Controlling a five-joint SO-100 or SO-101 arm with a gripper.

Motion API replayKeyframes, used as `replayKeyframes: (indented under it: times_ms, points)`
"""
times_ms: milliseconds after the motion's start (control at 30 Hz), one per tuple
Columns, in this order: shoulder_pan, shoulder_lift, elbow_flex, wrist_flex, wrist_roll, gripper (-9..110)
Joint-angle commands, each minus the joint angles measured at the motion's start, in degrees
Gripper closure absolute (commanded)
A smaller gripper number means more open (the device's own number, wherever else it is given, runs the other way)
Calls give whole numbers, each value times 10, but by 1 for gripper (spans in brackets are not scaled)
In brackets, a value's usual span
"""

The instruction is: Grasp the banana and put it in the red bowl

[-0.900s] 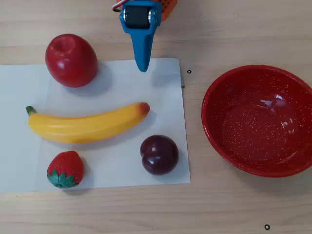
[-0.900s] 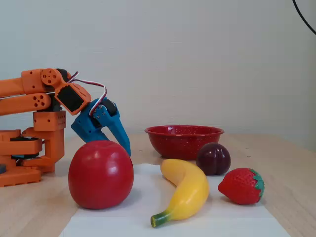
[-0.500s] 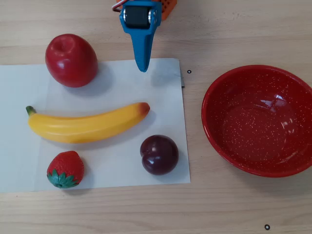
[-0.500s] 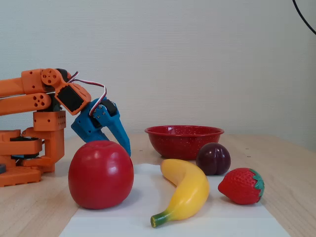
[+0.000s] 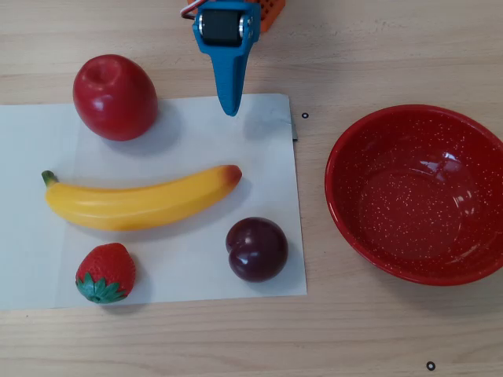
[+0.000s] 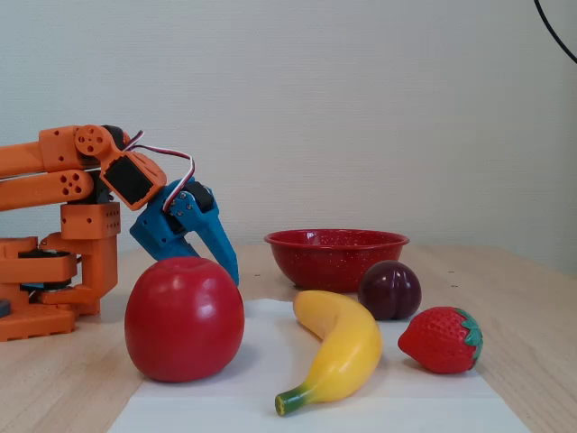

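While the blue gripper points down from the top edge of the overhead view, its tip sits over the upper margin of a white paper sheet spread on the light wooden counter, and it carries nothing. Only one tapered blue shape shows in that view, and in the fixed view the gripper is partly hidden behind the apple, so I cannot tell whether the jaws are open or closed. The banana lies across the middle of the sheet in the overhead view, green stem to the left and reddish tip to the right, well below the gripper and apart from it. A red apple stands at the sheet's upper left, overlapping its top edge. A strawberry rests just below the banana's left half, and a dark plum sits below its right end, near but not touching. The red bowl stands empty off the paper to the right, on bare counter. In the fixed view the orange arm is folded low at the left, with the bowl behind the fruit.
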Motion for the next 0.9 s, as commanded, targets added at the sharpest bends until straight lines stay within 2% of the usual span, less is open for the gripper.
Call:
replayKeyframes:
  times_ms: [0,333,867]
  points:
    - [11,4,7,-8,15,101]
    - [-2,-34,-40,36,41,101]
    - [-33,-217,-290,149,100,101]
